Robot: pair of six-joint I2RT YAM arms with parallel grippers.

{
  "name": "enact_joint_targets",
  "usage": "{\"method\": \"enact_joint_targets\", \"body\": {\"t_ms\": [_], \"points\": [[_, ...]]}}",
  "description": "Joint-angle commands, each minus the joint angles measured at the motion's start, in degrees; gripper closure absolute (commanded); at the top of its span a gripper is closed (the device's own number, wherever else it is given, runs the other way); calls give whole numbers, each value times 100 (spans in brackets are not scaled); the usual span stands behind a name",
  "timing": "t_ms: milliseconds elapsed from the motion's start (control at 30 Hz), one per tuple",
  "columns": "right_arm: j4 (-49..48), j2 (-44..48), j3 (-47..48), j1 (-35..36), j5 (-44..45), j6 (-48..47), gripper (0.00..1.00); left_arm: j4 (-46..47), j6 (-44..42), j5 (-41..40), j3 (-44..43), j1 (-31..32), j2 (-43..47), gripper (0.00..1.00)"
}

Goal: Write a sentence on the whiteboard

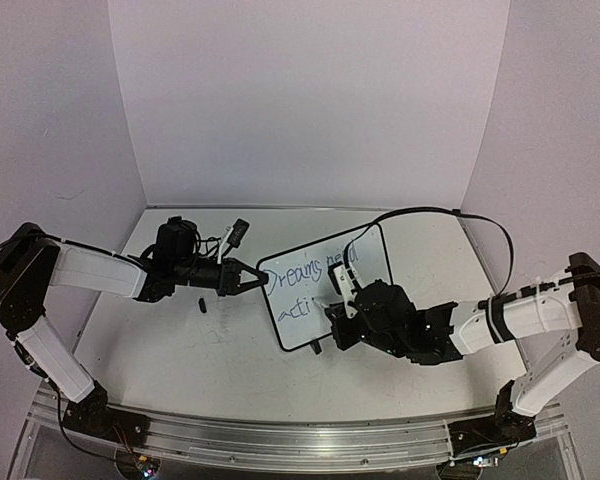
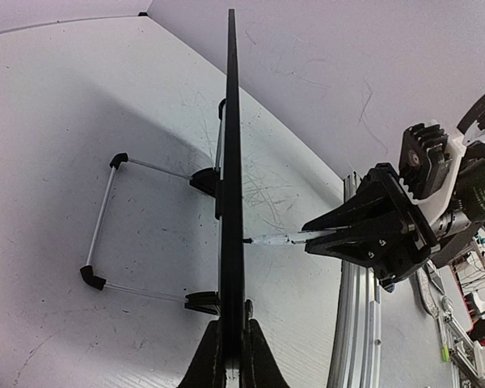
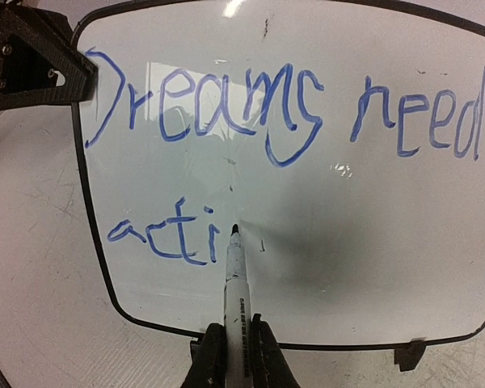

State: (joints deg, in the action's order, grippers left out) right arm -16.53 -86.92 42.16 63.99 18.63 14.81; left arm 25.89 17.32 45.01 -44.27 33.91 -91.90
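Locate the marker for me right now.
In the right wrist view the marker stands in the right gripper, bottom centre, its tip against the whiteboard just right of the "acti" of the sentence.

Top view: right end effector point(image 1: 338, 308) covers part of the sentence point(image 1: 315, 272). Left wrist: whiteboard point(image 2: 230, 162) edge-on, writing face hidden.

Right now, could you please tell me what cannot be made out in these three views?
Right wrist: the frame cuts off the right edge of the whiteboard; whether the tip of the marker touches it is unclear.
Left wrist: the board is edge-on, hiding the sentence.
Top external: the right gripper covers the marker and the second line's end; a small dark thing on the table is too small to name.
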Motion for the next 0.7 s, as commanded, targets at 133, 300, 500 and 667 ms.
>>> {"method": "enact_joint_targets", "body": {"t_ms": [133,300,500,667], "points": [[-187,-246,334,-51,115,-123,100,-251,-247,-27,-118,2,82,100],[-171,-296,288,-54,96,-96,100,-251,-247,-37,-94,2,100,100],[-50,-208,113,-50,-16,13,100,-251,-249,-37,-97,1,86,100],[-25,-176,-18,-27,-69,87,100,-253,-247,-35,-117,-3,72,100]]}}
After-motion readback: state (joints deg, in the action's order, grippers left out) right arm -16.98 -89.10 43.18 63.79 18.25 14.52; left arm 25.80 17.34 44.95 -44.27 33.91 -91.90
